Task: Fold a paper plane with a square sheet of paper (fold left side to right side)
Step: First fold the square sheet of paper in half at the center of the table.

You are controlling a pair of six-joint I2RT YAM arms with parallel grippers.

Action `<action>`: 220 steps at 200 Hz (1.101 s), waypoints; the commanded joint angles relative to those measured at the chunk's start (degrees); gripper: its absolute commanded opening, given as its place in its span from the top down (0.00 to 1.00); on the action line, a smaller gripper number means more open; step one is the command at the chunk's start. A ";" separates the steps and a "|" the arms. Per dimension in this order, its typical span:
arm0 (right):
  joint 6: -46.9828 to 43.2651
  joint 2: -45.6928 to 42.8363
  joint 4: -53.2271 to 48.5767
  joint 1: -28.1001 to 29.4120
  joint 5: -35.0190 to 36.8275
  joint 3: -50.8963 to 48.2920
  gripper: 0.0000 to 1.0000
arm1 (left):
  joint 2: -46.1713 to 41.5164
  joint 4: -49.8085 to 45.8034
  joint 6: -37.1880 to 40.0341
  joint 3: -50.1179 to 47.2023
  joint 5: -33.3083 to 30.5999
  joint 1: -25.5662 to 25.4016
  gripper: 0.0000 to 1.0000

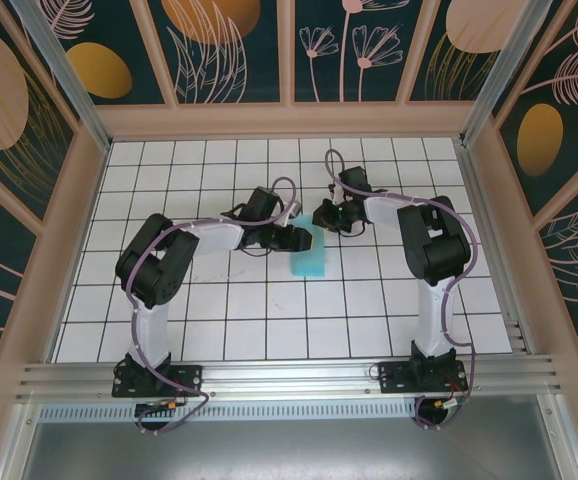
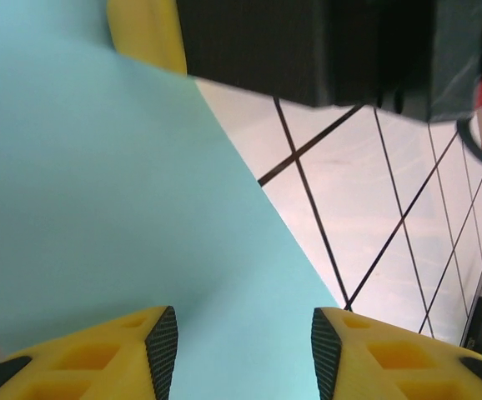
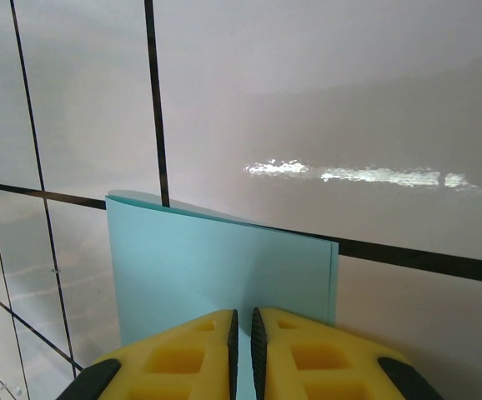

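Note:
The square sheet of paper [image 1: 309,256] is light turquoise and lies folded in half as a narrow rectangle on the white grid table, mid-way between the arms. In the right wrist view the paper [image 3: 216,258] shows a rounded fold along its left side and two aligned layers at its right edge. My right gripper [image 1: 326,215] is at the paper's far end; its jaws [image 3: 242,350] are nearly shut, tips down on the sheet, with turquoise showing in the slit. My left gripper [image 1: 299,238] hovers over the paper's middle. It stands open [image 2: 243,350] over the sheet [image 2: 124,208], with nothing between its pads.
The right gripper's black body [image 2: 308,46] and a yellow finger [image 2: 145,33] hang close in front of the left wrist camera. Pink frame walls [image 1: 89,190] enclose the table on three sides, and an aluminium rail [image 1: 289,375] runs along the near edge.

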 commanded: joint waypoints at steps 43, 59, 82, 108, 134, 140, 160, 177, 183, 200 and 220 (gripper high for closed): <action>-0.84 3.00 -5.37 0.88 4.00 -0.64 0.82 | -0.28 0.71 2.01 -4.82 0.47 -0.77 0.52; -0.83 3.08 -5.47 0.91 4.04 -0.46 0.82 | -1.06 0.86 2.14 -6.47 0.37 -0.77 0.51; -0.84 3.17 -5.66 0.89 4.10 -0.23 0.82 | -1.86 1.49 2.10 -8.49 0.88 -0.91 0.51; -0.84 3.33 -5.86 0.95 4.25 -0.11 0.82 | -2.98 0.99 3.08 -9.59 1.46 -1.41 0.51; -0.75 3.47 -5.99 1.04 4.28 0.15 0.82 | -4.36 -0.74 5.42 -10.17 1.82 -2.23 0.51; -0.69 3.51 -6.08 0.97 4.28 0.13 0.82 | -4.62 -1.24 6.09 -10.23 1.87 -2.52 0.51; -0.66 3.60 -6.19 0.96 4.37 0.24 0.82 | -5.10 -2.67 7.98 -10.15 1.83 -3.55 0.51; -0.66 3.65 -6.27 0.96 4.32 0.26 0.82 | -5.14 -3.56 8.60 -10.03 1.61 -4.15 0.51; -0.66 3.69 -6.33 0.97 4.45 0.38 0.82 | -5.13 -3.63 8.60 -10.27 1.54 -4.42 0.51; -0.61 3.70 -6.52 0.99 4.50 0.57 0.82 | -5.28 -3.86 8.68 -10.21 1.68 -4.99 0.51; -0.75 3.69 -6.77 1.00 4.50 0.71 0.82 | -5.60 -4.08 8.69 -11.80 1.63 -5.72 0.51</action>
